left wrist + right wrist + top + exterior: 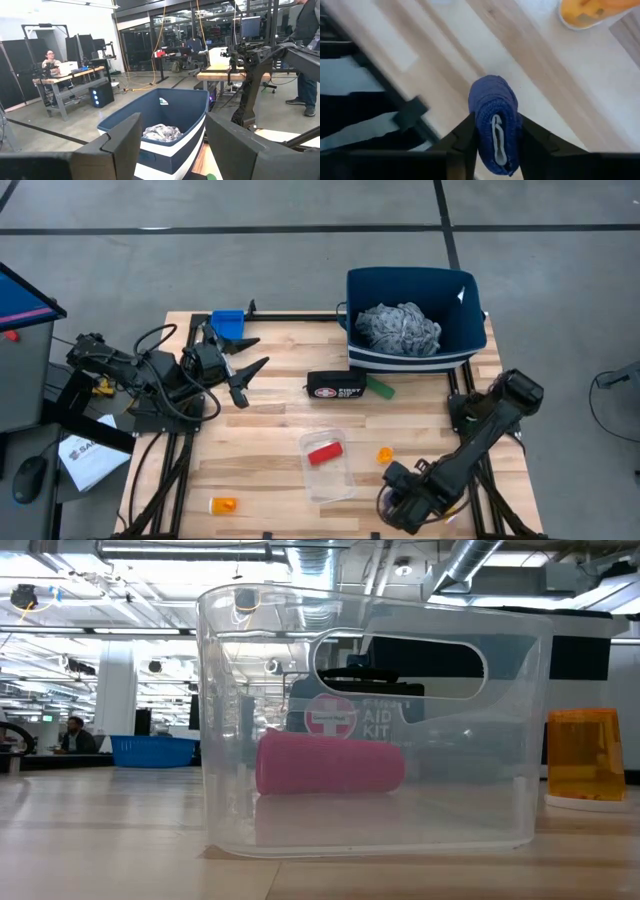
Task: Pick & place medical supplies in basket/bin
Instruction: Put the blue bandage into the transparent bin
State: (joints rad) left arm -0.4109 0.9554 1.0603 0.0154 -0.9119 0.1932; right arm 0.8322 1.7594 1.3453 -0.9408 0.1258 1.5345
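Note:
The navy-blue bin (470,330) stands at the table's far right, with the grey mottled cloth (400,327) inside; both also show in the left wrist view (170,107). My right gripper (495,137), at the near right of the table (398,480), is shut on a blue roll (492,100). My left gripper (250,357) hangs open and empty at the far left, pointing toward the bin. A red roll (323,452) lies in a clear tub (326,470). A green roll (380,387) lies near the bin. Orange pill bottles (385,455) (223,505) stand on the table. My right gripper pinches the blue roll between its two fingers, by its two opposite sides (481,131). The roll's end sticks out past the fingertips. The fingers point down at the table near its near-right edge, and the roll is above the wood.
A black first-aid pouch (335,385) lies beside the green roll, in front of the bin. A small blue box (228,320) sits at the far left. The low view looks through the clear tub (370,720), with an orange bottle (585,755) beside it. People work at desks beyond the table.

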